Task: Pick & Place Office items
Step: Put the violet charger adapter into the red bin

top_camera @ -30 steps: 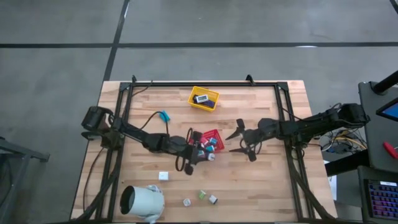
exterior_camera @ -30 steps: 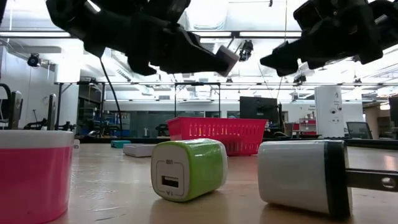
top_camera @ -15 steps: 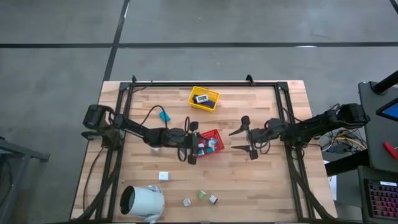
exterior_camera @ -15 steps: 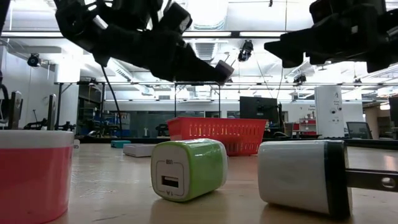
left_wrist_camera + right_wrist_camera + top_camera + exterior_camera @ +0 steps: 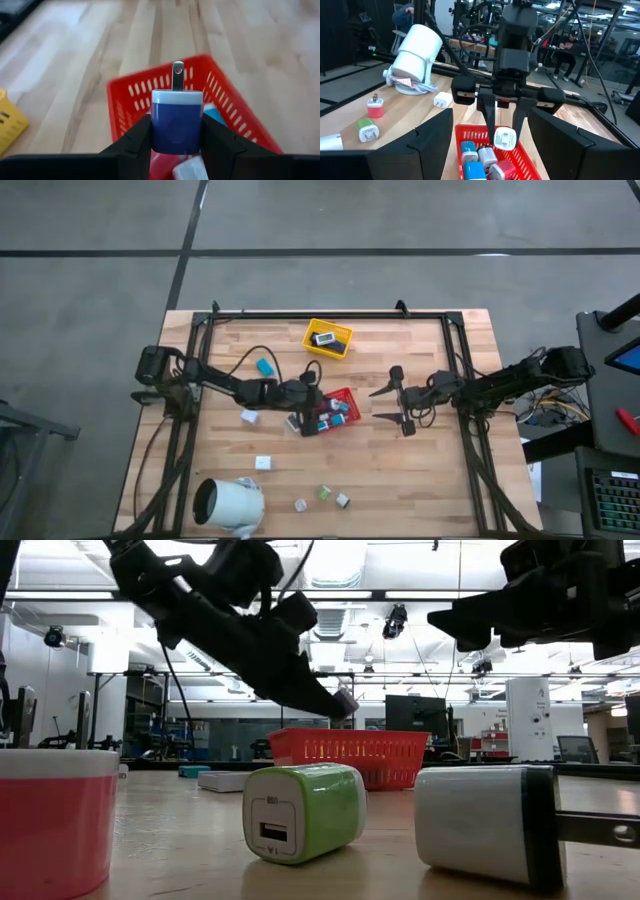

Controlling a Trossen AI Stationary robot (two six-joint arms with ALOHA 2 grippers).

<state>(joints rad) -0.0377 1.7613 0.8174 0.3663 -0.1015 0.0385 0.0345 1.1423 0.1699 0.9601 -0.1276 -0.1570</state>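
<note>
The left pincer [image 5: 176, 150], at frame center of the high view, grips 1 navy charger [image 5: 176, 120] above the red tray [image 5: 220, 95]. Release only once centered inside its walls. The right pincer [image 5: 388, 405] waits released, right of center.

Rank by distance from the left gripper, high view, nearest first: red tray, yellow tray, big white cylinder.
Left gripper is shut on a navy charger over the red tray's left edge.
1. Red tray: directly beneath and just right of the gripper.
2. Yellow tray: toward the table's far edge, slightly right.
3. White cylinder: near-left corner, farthest.
</note>
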